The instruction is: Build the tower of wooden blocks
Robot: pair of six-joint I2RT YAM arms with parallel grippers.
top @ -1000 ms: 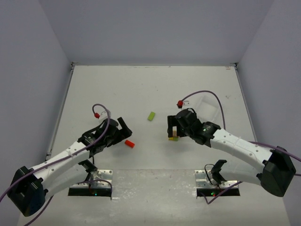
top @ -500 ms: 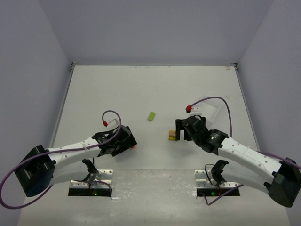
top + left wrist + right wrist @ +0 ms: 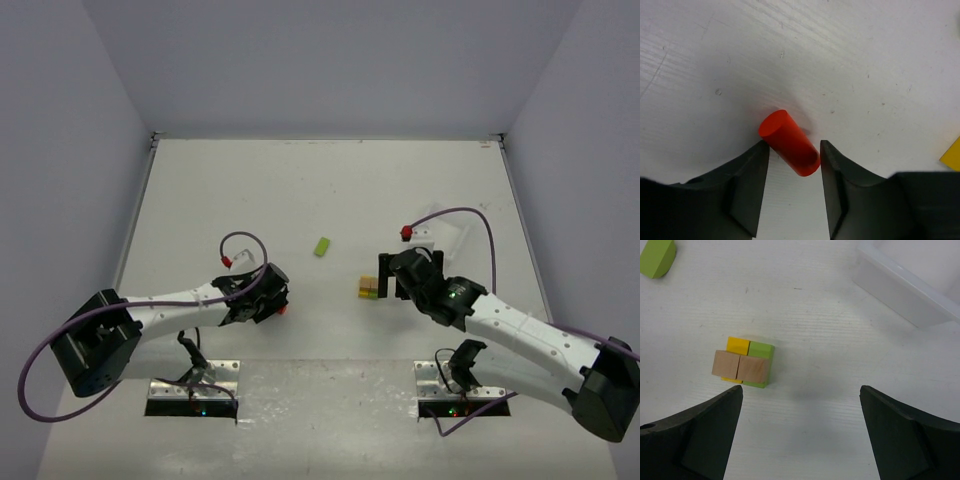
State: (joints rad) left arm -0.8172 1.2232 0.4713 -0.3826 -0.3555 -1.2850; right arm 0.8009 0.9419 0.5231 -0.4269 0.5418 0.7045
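A red-orange cylinder (image 3: 789, 142) lies on its side on the table. Its near end is between the tips of my left gripper (image 3: 792, 145), whose jaws stand narrowly apart, one on each side of it. In the top view it shows as a red spot (image 3: 285, 309) at that gripper's tip (image 3: 278, 300). A small stack (image 3: 743, 363) has yellow and lime green blocks below and two tan blocks on top; it also shows in the top view (image 3: 368, 288). My right gripper (image 3: 801, 390) is wide open and empty, just right of the stack (image 3: 388, 280). A loose lime green block (image 3: 322, 246) lies apart.
A white tray (image 3: 905, 287) lies beyond the right gripper, near the right arm's wrist (image 3: 445, 238). The loose green block shows at the right wrist view's top left corner (image 3: 657, 257). A yellow block corner (image 3: 952, 155) shows at the left wrist view's right edge.
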